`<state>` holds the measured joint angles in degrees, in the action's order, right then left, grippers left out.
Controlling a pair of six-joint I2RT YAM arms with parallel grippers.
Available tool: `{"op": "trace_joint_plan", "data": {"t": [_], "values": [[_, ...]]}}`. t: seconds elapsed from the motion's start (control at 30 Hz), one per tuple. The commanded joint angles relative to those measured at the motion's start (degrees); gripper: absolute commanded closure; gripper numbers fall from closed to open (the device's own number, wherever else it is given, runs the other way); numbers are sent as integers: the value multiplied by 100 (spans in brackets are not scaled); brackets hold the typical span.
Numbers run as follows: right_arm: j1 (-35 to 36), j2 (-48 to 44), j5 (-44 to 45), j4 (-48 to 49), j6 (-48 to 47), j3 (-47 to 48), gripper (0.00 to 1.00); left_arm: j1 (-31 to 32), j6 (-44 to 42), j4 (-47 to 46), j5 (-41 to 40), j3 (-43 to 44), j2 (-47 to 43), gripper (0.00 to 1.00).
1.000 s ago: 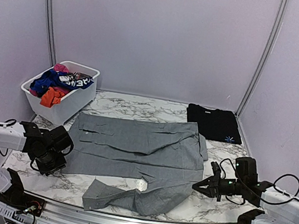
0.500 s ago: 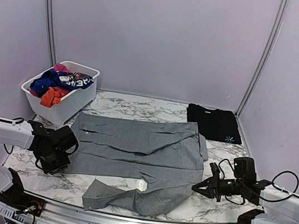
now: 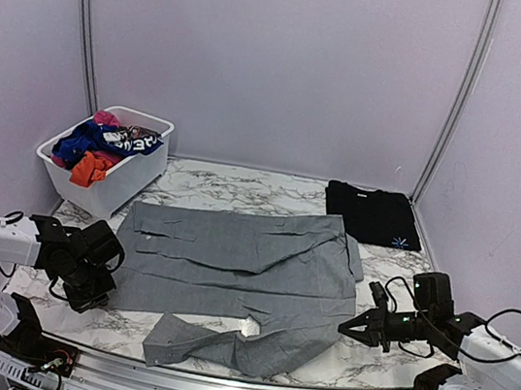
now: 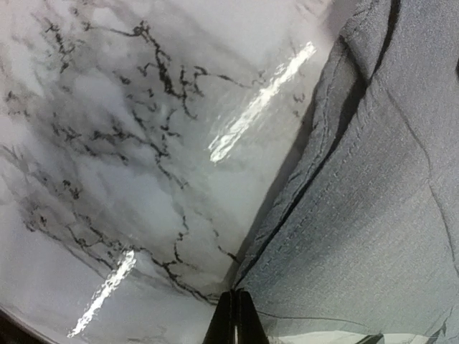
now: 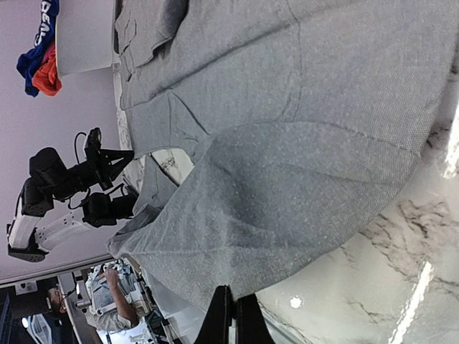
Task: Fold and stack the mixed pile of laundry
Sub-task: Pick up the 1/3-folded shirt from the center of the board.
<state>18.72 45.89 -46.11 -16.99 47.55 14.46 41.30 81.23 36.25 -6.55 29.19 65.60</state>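
Observation:
A grey shirt (image 3: 241, 261) lies spread flat across the marble table (image 3: 232, 186), one sleeve trailing toward the front edge. My left gripper (image 3: 105, 290) sits at the shirt's left hem (image 4: 373, 215); its jaws are shut together on that hem (image 4: 234, 299). My right gripper (image 3: 343, 329) is at the shirt's lower right edge, shut on the fabric (image 5: 301, 107), and creases fan out from the pinch (image 5: 233, 295). The rest of the mixed laundry pile (image 3: 101, 147), blue, orange-red and pink pieces, fills the white basket (image 3: 119, 189).
A folded black garment (image 3: 372, 215) lies at the back right of the table. The basket stands at the back left, beside the shirt's far left corner. The table's curved front edge (image 3: 214, 376) runs just below the trailing sleeve.
My left gripper has closed on the shirt's left hem and drawn back to the left, pulling that edge with it. The right gripper stays shut, nearly still.

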Motion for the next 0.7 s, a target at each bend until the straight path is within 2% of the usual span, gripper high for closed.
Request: {"op": "trace_joint_plan", "data": {"t": [0.0, 0.1, 0.2, 0.43, 0.67], "values": [[70, -561, -163, -703, 157, 78, 100, -60, 82, 915, 471, 12, -338, 100], [79, -778, -221, -715, 316, 130, 100, -74, 48, 1166, 523, 167, -398, 100], [77, -695, -237, -324, 535, 204, 100, -227, 64, 1212, 588, 259, -437, 100], [-28, 565, -105, 115, 43, 1161, 100, -873, -358, 1292, 496, 822, -369, 100], [-553, 1692, -331, 401, -394, 1977, 100, -1324, -768, 1280, 266, 1435, 137, 100]]}}
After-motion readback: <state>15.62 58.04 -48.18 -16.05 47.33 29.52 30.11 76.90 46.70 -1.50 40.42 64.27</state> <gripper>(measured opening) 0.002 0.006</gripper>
